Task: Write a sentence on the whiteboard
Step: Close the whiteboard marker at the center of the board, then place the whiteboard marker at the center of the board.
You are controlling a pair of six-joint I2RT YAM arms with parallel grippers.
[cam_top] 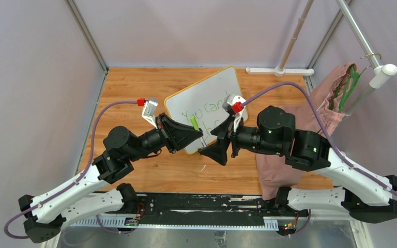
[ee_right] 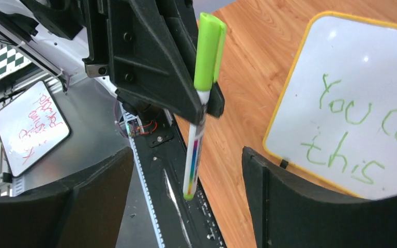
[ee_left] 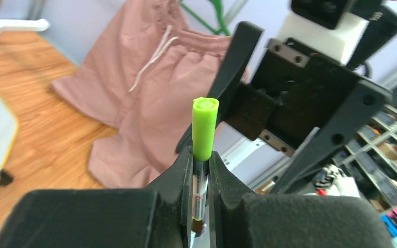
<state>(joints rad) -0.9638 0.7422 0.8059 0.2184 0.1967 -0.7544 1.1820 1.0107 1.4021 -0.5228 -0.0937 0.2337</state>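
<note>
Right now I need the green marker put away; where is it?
Top view: the green marker is clamped in the left tool, over the near edge of the whiteboard, facing the open right tool.

Black fingers (ee_right: 300,201), white-black arms (cam_top: 77,194), purple cables (cam_top: 284,83)

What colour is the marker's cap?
Lime green cap; the right wrist view shows it best.

The whiteboard (cam_top: 212,85) is glossy white and catches highlights; its smooth yellow rim is probably plastic. The table (cam_top: 129,88) looks like satin wood-grain board, and along its near edge runs a dull brushed metal sheet (cam_top: 207,237). The marker (ee_right: 195,139) has a shiny green plastic cap. The left gripper (ee_left: 201,157) is matt black plastic. At the right edge, the shorts (cam_top: 323,106) are soft pink cloth.
</note>
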